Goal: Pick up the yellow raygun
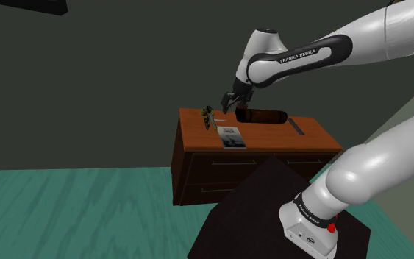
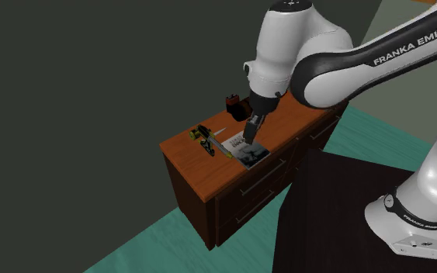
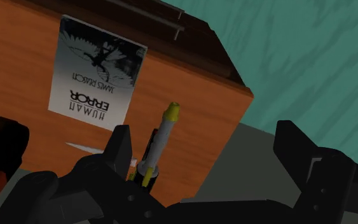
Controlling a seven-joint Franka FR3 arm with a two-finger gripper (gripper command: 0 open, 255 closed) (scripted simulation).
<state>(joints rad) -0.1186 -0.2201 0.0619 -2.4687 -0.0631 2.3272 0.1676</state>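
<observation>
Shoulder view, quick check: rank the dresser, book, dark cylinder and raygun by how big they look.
1. dresser, by far the largest.
2. dark cylinder and book: close; the cylinder looks longer, the book wider, so unranked.
3. raygun, smallest.

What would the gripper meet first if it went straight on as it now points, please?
Likely the dresser top near its edge, with the yellow-tipped raygun just inside one open finger; depth is unclear.
</observation>
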